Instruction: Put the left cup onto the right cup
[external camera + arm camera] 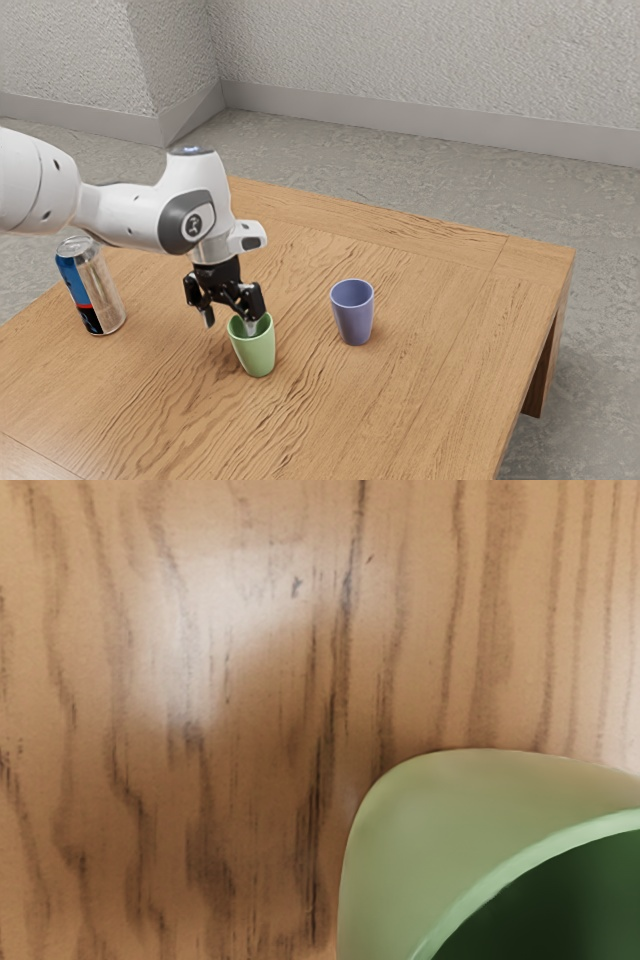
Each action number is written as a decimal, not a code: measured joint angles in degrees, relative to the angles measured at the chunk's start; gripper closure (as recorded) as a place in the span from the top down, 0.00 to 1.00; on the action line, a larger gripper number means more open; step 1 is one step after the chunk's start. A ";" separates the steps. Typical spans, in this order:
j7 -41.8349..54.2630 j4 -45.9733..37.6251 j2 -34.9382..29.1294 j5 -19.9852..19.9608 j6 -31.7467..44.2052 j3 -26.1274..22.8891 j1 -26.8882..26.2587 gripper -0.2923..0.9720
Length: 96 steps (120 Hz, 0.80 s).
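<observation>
Woodgrain ran across the table (420, 400) in the exterior view, with grey floor and pale walls behind it. My arm came in from that view's left and bent down over the board. My gripper (230, 318) hung at the rim of the green cup (254, 350), pointing down. Its fingers (208, 314) stood apart. One was outside the cup wall on the side toward the exterior view's left, with a sliver of table showing between it and the cup. The other was over the cup's mouth. They straddled the near wall without pinching it, so the gripper was spread and held nothing.

The green cup stood upright on the table, mouth up, near the middle of the board. The blue cup (352, 311) stood upright too, toward the exterior view's right of the green one and a little farther back. The two were near each other but apart, with bare wood between them. A soda can (90, 285) in blue and silver stood upright near the table's edge on the exterior view's left, well apart from both cups.

In the wrist view the table's (200, 700) dark streaks of grain lay under my hand. The green cup's (470, 830) pale outer wall curved in close, with its rim and darker inside just under the hand.
</observation>
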 joint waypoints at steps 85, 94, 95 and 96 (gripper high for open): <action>-0.25 0.37 0.04 -0.37 1.12 0.01 -0.66 0.34; -0.28 0.58 0.04 -0.38 1.12 0.01 -0.66 0.28; -0.28 0.60 0.04 -0.38 1.12 0.01 -0.66 0.27; -0.28 0.62 0.04 -0.38 1.12 0.01 -0.66 0.27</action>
